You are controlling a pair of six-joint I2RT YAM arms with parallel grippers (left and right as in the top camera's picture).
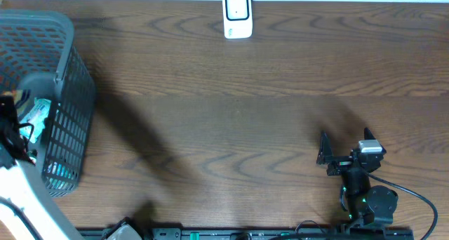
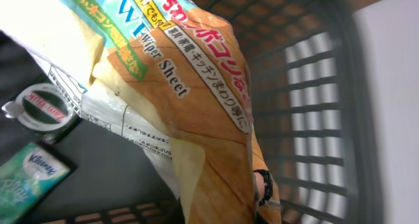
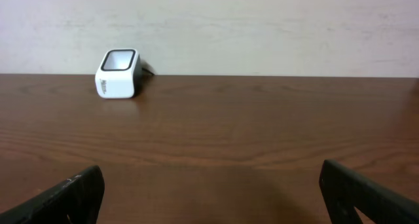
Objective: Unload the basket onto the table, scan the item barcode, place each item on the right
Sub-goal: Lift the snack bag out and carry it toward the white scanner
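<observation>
The left fingers (image 2: 263, 185) are clenched and appear to be pinching the orange wiper sheet packet (image 2: 196, 86), which fills the left wrist view high above the floor of the grey basket (image 1: 74, 92) at the left end of the desk (image 1: 231, 114). The pick looks made, but the packet is not yet lifted out, carried across or shown to the white scanner (image 1: 237, 15), which stands well apart at the far edge. The right fingers (image 3: 69, 194) are spread wide, grasping nothing, low over bare wood. Only 1 black fingertip shows past the wrapper, so the contact itself is hidden. No barcode can be made out on the visible face. Overhead, the packet cannot be told from the basket's clutter. A tissue pack (image 2: 29, 178) and a round tin (image 2: 44, 107) lie on the basket floor below it.
</observation>
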